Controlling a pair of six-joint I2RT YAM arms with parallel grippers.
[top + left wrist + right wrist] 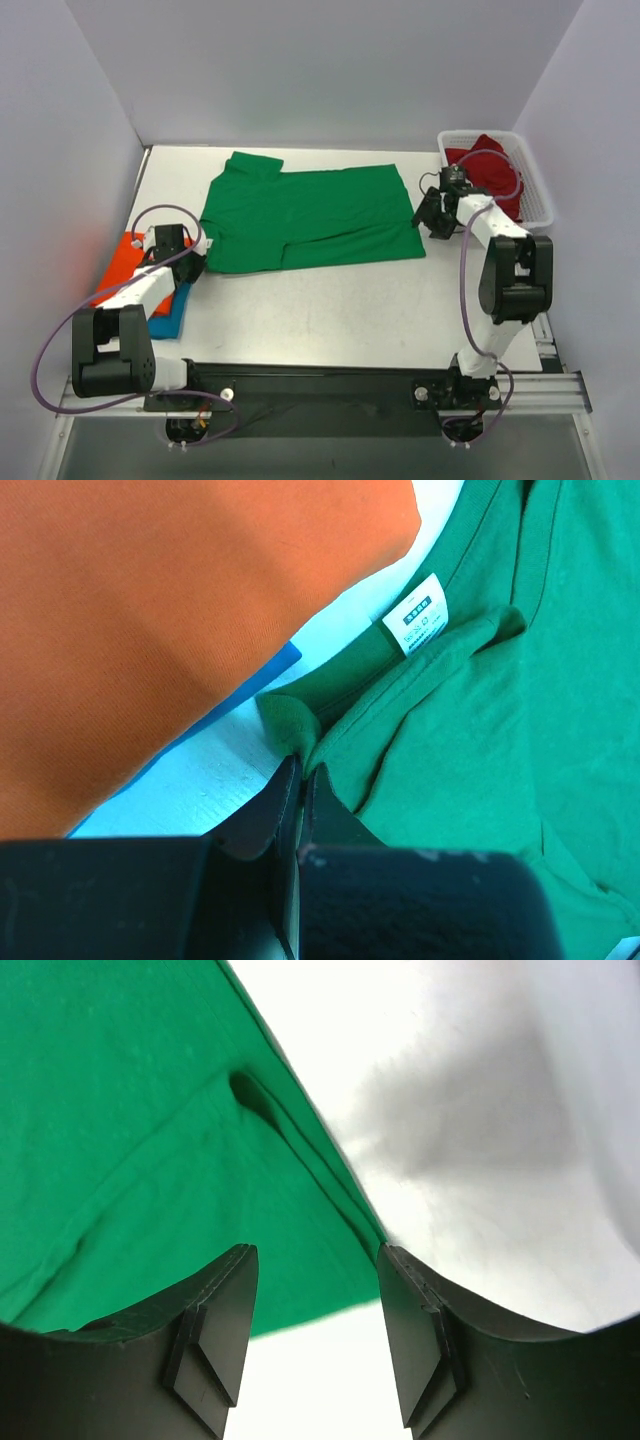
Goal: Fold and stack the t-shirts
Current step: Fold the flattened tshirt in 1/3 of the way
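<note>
green t-shirt, left gripper pinching its edge, right gripper unclenched over hem

We see only a sliver of the blue t-shirt; the orange t-shirt and the left arm cover the rest. The print on the label of the green t-shirt is too small for us to read. The right arm hides part of the dark red t-shirt.

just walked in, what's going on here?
Two arms are working a green t-shirt spread on the table. The left gripper has its jaws shut on the shirt's left edge; the right gripper hovers, jaws open, over the right edge. An orange t-shirt lies on a blue t-shirt at left; a dark red t-shirt sits in the white basket.
</note>
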